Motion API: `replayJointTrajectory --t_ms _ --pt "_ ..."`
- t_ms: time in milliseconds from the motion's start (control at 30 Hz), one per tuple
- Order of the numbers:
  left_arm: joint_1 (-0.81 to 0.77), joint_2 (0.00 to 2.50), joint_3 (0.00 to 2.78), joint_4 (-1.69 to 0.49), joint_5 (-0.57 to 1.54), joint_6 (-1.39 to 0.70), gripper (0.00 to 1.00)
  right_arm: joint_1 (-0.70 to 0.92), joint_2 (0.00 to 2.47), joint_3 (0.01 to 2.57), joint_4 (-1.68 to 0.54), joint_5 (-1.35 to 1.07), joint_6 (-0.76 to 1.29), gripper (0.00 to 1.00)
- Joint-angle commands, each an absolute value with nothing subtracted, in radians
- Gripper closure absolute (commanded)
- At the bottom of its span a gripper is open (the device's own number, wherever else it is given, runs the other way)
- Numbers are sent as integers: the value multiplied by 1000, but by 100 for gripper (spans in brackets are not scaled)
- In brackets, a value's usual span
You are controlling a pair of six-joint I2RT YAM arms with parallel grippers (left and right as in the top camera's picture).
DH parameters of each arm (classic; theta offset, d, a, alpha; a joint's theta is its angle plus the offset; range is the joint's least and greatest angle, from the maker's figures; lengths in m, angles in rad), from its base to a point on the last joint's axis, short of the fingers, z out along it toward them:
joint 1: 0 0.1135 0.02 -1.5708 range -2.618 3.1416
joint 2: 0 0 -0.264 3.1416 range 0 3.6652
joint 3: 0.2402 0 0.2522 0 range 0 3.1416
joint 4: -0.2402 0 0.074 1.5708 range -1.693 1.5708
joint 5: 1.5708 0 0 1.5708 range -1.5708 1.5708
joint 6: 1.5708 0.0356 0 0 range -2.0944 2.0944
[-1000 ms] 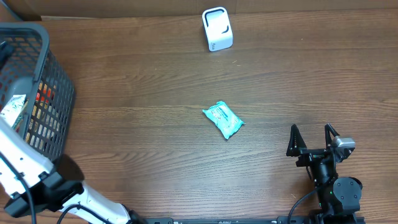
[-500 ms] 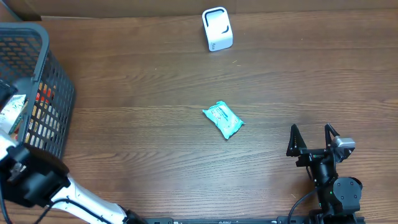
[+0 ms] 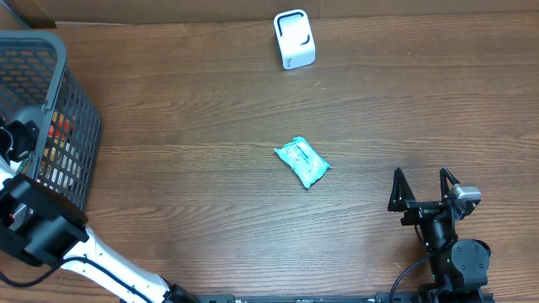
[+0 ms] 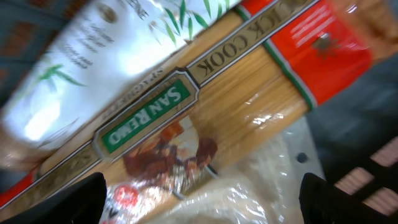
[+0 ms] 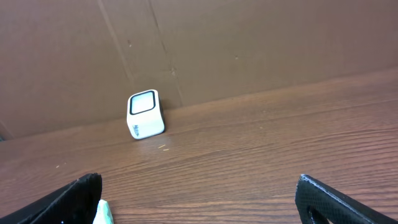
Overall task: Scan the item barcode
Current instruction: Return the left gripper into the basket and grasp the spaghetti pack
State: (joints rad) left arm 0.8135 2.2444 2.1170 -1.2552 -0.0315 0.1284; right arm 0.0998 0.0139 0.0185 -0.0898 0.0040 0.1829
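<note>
Spaghetti pack (image 4: 205, 124) lay inside the basket (image 3: 76, 101), slanted across the left wrist view, in the gap ahead of the left jaws. Those jaws stood wide, only the tips showing at the bottom corners, gripping nothing; contact with the pack could not be told. White pack (image 4: 93, 56) overlapped its upper edge, and a clear bag (image 4: 249, 186) sat below it. Right jaws were wide and empty, well above the counter (image 3: 210, 109), well apart from the teal packet (image 3: 301, 162) and the scanner (image 3: 294, 39). Left wrist view was blurred, white pack print unreadable. Overhead, the basket was cut off at left, with the left jaws hidden behind the left arm (image 3: 42, 231).
</note>
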Motion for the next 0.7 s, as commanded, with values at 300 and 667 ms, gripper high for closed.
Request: replayJointTrajectory --t_ms 300,667 --pt "811 2406 2115 -1221 -67 179 6 105 3 8 -84 6 183 0" --pt "811 2443 2114 -1163 -89 180 10 105 3 8 -84 6 183 0"
